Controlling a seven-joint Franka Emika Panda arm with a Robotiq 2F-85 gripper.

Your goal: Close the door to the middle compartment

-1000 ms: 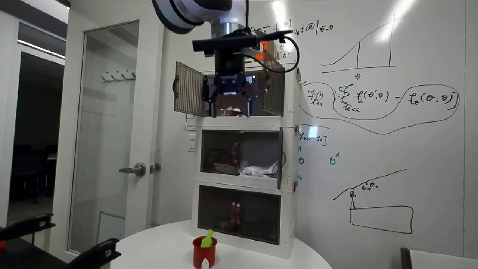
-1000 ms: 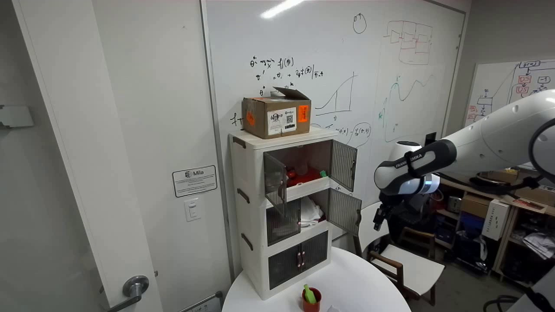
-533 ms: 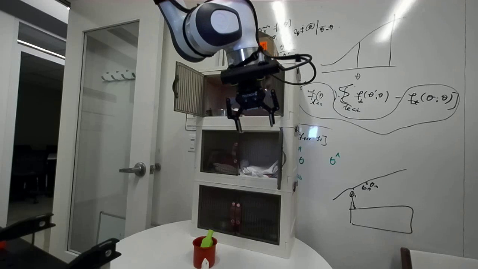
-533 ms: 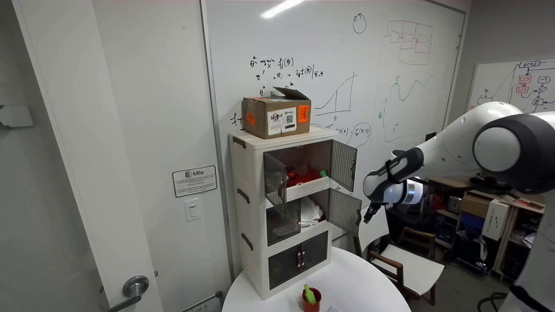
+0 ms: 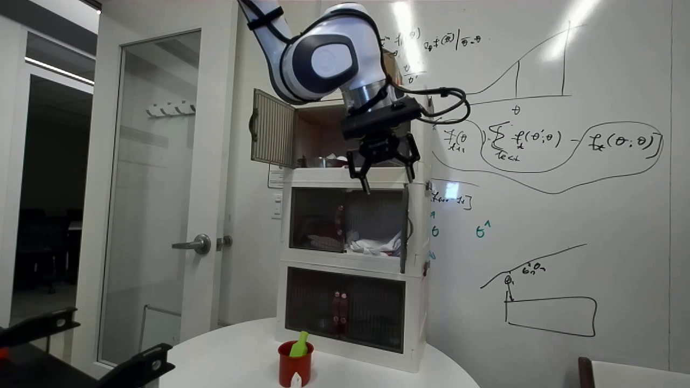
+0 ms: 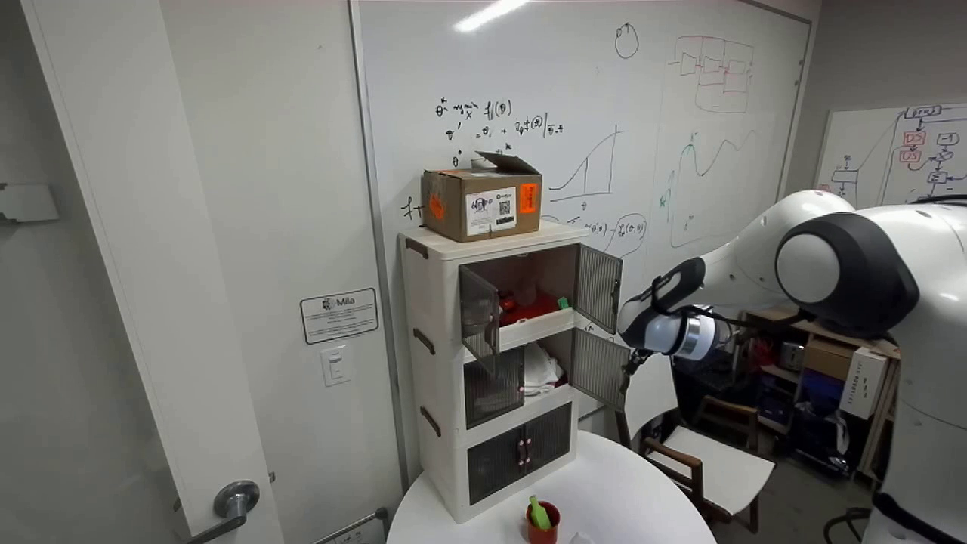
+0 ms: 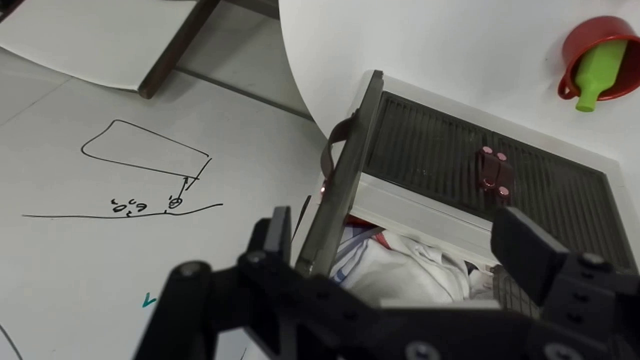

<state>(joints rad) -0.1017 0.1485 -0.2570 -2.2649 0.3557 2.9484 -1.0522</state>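
The middle compartment (image 5: 345, 260) of the white cabinet holds white cloth (image 7: 405, 270). Its right-hand door (image 5: 404, 231) stands open, swung outward; it also shows in an exterior view (image 6: 599, 370) and in the wrist view (image 7: 345, 170), with a curved handle (image 7: 336, 145) on its outer face. Its left-hand door leaf (image 5: 317, 218) is shut. My gripper (image 5: 389, 186) is open and empty, tilted, in front of the compartment's top edge. In the wrist view the open door's edge lies beyond and between the fingers, close to the left finger (image 7: 278, 232). I see no contact.
Both doors of the top compartment stand open, one at the left (image 5: 274, 129) and one at the right (image 6: 599, 287). The lowest compartment's doors (image 6: 520, 453) are shut. A red cup (image 5: 295, 366) with a green item stands on the round table. A cardboard box (image 6: 483, 211) sits on top.
My gripper has moved right and down from before the top compartment and has tilted. In an exterior view the arm has come left, closer to the cabinet. The doors have not moved.
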